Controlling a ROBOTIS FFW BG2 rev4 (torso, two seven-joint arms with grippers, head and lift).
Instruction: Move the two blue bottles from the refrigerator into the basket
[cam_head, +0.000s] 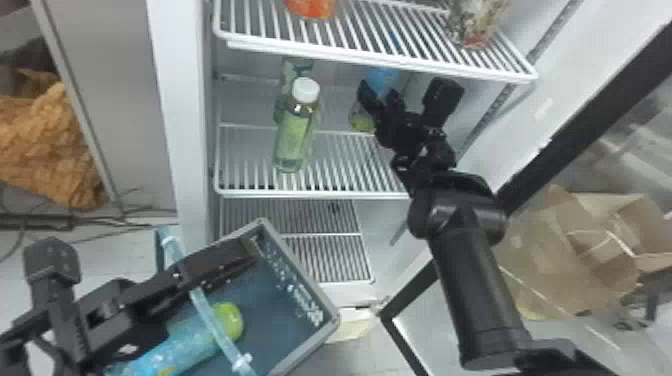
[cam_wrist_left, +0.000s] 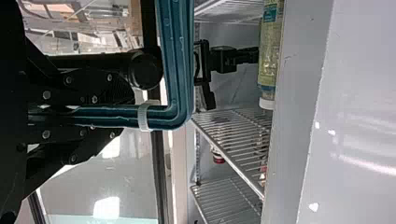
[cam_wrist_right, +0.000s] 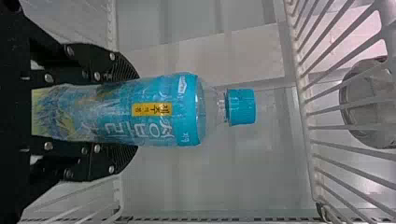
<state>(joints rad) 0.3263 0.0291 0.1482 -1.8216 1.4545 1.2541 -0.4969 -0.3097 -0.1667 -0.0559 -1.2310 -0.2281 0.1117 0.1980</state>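
Blue plastic, the upright bottle (cam_wrist_right: 159, 126) stands in the refrigerator between the right gripper's (cam_wrist_right: 137, 112) fingers, which look snug, though contact is hard to confirm. It should come forward level, cap clear of the upper rack (cam_head: 380, 59). The left gripper (cam_wrist_left: 122, 112) pinches the handle (cam_wrist_left: 177, 70); keeping the basket (cam_head: 307, 349) steady protects the other blue bottle (cam_head: 175, 350) lying inside.

Inside the grey-blue rectangular plastic basket (cam_head: 301, 270), one light-blue plastic bottle (cam_head: 182, 345) runs off the head view's bottom edge; beyond the basket, the black right gripper (cam_head: 407, 93) partly hides another.
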